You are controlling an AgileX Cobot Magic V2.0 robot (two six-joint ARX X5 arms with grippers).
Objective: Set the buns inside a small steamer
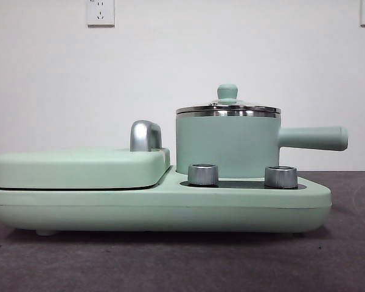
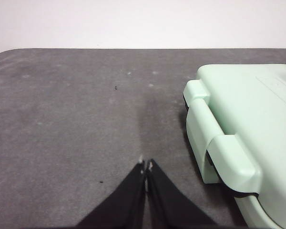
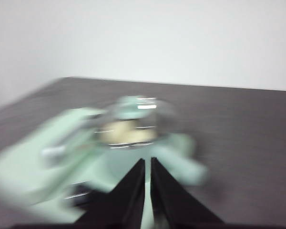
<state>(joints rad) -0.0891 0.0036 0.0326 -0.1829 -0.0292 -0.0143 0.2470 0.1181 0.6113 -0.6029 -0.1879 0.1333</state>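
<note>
Steamer (image 1: 228,143) lidded on green cooker (image 1: 170,204), no readable writing. Left gripper (image 2: 146,164) fingers closed, empty; right gripper (image 3: 147,162) fingers almost closed, empty.

Left end effector (image 2: 146,164): 2 black tapered jaws, pale tips.

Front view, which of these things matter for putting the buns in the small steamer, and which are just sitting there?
For the job:
- small steamer, glass lid on
- pale contents, perhaps the buns, blurred behind the glass
- right claw, shut, near the steamer

Just there:
- griddle lid, closed
- two steel knobs
- left claw, shut, over bare table
</note>
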